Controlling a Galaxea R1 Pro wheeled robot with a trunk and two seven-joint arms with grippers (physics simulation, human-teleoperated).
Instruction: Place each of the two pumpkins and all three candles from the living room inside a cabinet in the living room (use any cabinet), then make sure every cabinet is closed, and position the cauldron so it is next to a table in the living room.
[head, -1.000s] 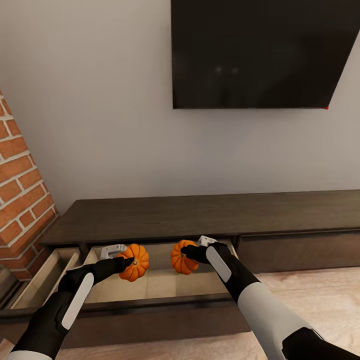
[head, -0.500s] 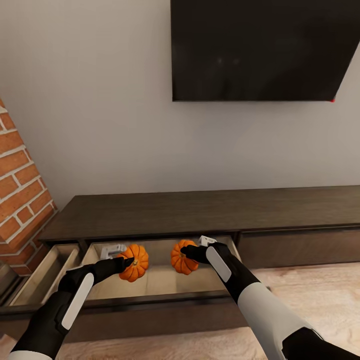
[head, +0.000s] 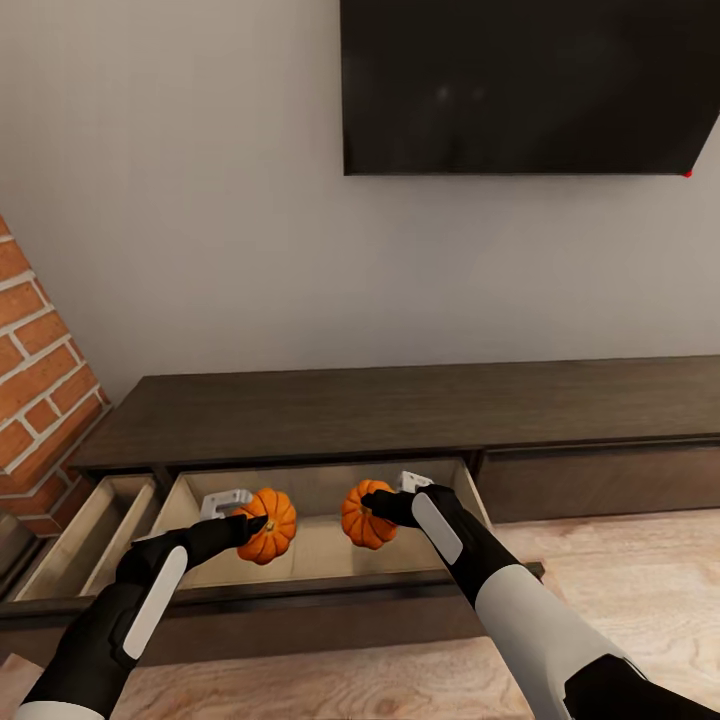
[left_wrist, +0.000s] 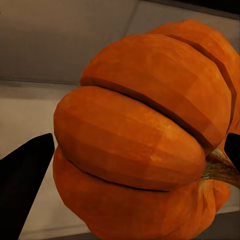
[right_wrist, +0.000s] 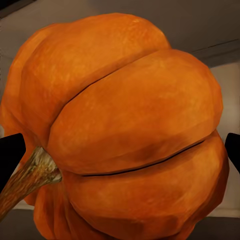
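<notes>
Orange and ribbed, two pumpkins hanging over the open drawer of the cabinet (head: 400, 410). Left pumpkin (head: 268, 524) being pinched by the left gripper (head: 250, 522), black fingers (left_wrist: 22, 170) pressing on both sides of it. Right pumpkin (head: 364, 514) being pinched the same way by the right gripper (head: 378, 505), dark fingertips (right_wrist: 10, 152) showing at each side. Both being held in the air, near each other but not touching, above the pale floor of the pulled-out drawer (head: 310, 550). Not resting inside yet, going by the head view.

Sitting beside that drawer, toward the brick column (head: 40, 400), another drawer (head: 80, 540) also standing open. Hanging on the wall above, a black TV (head: 520, 85).

Looking like an early part of the job. Pumpkins almost put away, only needing lowering and letting go. Candles not to be seen from these views, so likely waiting to be fetched. Drawers needing shutting afterwards. Cauldron needing moving next to the table after that.
</notes>
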